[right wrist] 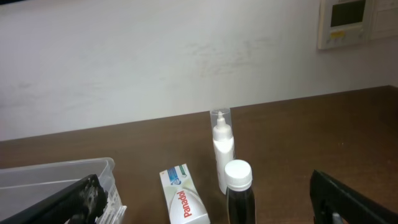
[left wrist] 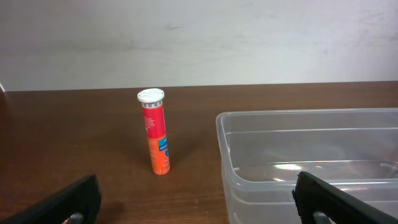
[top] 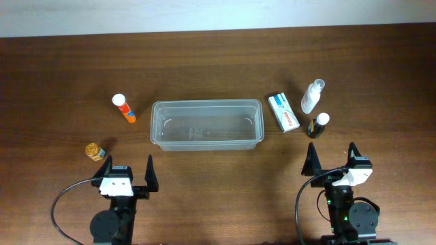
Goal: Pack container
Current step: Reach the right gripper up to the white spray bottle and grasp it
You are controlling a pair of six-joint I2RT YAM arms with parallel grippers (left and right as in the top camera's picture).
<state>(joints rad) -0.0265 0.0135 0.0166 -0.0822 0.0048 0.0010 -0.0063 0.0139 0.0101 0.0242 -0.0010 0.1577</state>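
The clear plastic container [top: 207, 124] lies empty at the table's middle; it also shows in the left wrist view [left wrist: 311, 158] and its corner in the right wrist view [right wrist: 59, 174]. An orange tube with a white cap [top: 124, 109] [left wrist: 155, 132] stands left of it. A small amber jar [top: 95, 151] sits further left. A white Panadol box [top: 283, 113] [right wrist: 183, 198], a white spray bottle [top: 312, 96] [right wrist: 222, 150] and a dark bottle with a white cap [top: 318, 126] [right wrist: 239, 193] are right of the container. My left gripper [top: 129, 169] [left wrist: 199, 205] and right gripper [top: 332, 158] [right wrist: 211, 208] are open and empty near the front edge.
A white wall runs behind the table's far edge. A wall panel [right wrist: 354, 22] hangs at the upper right of the right wrist view. Black cables [top: 65, 197] loop beside each arm base.
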